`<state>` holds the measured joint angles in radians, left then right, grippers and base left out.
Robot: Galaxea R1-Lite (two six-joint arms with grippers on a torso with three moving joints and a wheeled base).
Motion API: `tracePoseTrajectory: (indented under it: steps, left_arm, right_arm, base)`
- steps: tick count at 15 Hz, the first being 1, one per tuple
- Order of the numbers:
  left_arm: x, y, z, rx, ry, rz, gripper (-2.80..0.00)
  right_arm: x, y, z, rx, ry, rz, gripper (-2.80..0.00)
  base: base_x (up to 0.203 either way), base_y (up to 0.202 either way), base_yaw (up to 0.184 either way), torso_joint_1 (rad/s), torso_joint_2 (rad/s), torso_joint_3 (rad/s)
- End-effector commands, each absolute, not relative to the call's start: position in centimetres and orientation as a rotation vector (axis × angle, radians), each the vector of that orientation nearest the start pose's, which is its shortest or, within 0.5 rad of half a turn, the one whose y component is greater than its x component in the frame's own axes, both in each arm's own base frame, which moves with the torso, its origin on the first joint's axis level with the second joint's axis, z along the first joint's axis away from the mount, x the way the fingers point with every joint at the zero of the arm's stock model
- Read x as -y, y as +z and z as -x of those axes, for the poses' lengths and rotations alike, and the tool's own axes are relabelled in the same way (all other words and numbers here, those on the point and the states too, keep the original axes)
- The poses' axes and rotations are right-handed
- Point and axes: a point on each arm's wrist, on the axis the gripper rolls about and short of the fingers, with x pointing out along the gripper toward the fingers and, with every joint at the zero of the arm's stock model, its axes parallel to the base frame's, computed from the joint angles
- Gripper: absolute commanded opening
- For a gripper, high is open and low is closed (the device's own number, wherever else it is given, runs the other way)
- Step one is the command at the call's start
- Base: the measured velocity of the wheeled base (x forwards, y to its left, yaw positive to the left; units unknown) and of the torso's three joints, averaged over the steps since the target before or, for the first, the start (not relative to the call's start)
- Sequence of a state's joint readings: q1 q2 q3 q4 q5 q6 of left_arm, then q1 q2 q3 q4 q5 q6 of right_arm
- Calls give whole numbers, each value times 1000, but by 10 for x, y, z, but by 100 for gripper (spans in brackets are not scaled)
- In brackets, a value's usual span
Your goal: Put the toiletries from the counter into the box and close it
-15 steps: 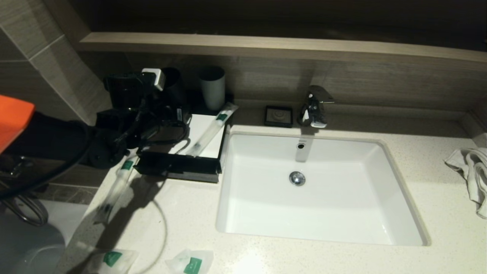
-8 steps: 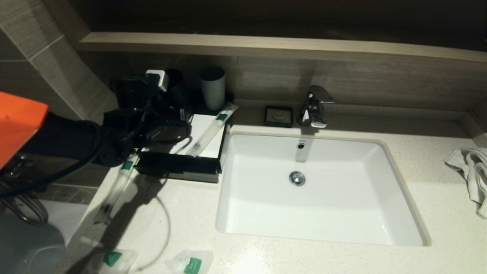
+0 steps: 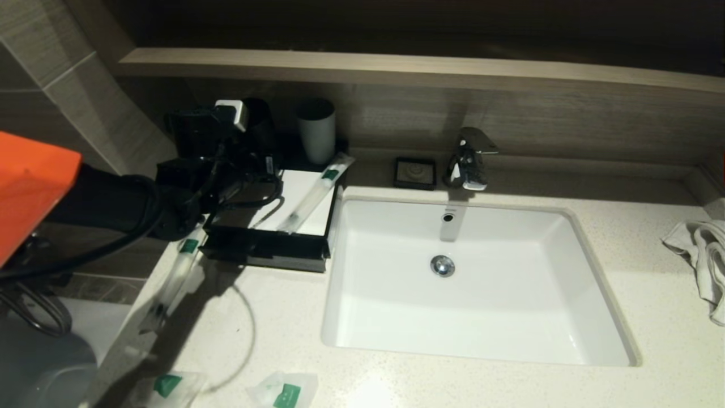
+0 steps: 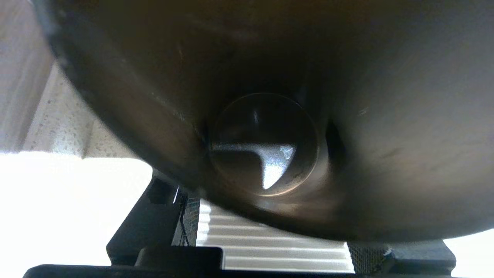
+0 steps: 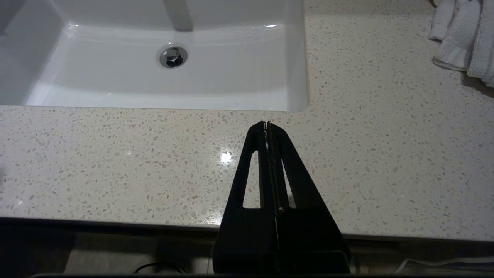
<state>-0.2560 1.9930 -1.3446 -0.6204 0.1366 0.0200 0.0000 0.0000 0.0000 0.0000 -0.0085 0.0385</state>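
The low black box [image 3: 283, 252] with a white top panel stands left of the sink on the speckled counter [image 3: 651, 340]. One long packet [image 3: 314, 192] lies slantwise on its top. The other long packet [image 3: 175, 272] lies on the counter's left edge. Two small pouches [image 3: 167, 385] [image 3: 283, 392] lie at the front edge. My left gripper [image 3: 243, 164] is over the box's left rear, holding a black cup [image 3: 257, 122]. The left wrist view looks into that cup [image 4: 266, 143]. My right gripper [image 5: 266, 125] is shut and empty over the counter's front edge by the sink.
A grey cup [image 3: 316, 130] stands behind the box. A black soap dish [image 3: 415, 173] and faucet [image 3: 469, 158] sit behind the sink [image 3: 476, 283]. A white towel [image 3: 702, 255] lies far right. A wooden shelf [image 3: 396, 68] runs along the wall.
My left arm has shifted a little to the right and toward the wall, holding the black cup. The packets, pouches and box have not moved.
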Motion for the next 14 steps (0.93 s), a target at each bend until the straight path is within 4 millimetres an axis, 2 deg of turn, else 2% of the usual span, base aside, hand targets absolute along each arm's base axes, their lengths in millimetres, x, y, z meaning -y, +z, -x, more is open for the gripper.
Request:
tracePoseTrajectory:
  steps: [1, 14]
  left_arm:
    - [101, 224, -400, -25, -118, -25, -280]
    - [105, 225, -415, 2, -98, -26, -280]
  right_arm:
    - [0, 75, 23, -1, -9, -38, -280]
    - [0, 75, 23, -1, -8, -38, -280]
  base:
    - [0, 0, 0, 0, 0, 0]
    - [0, 0, 0, 0, 0, 0]
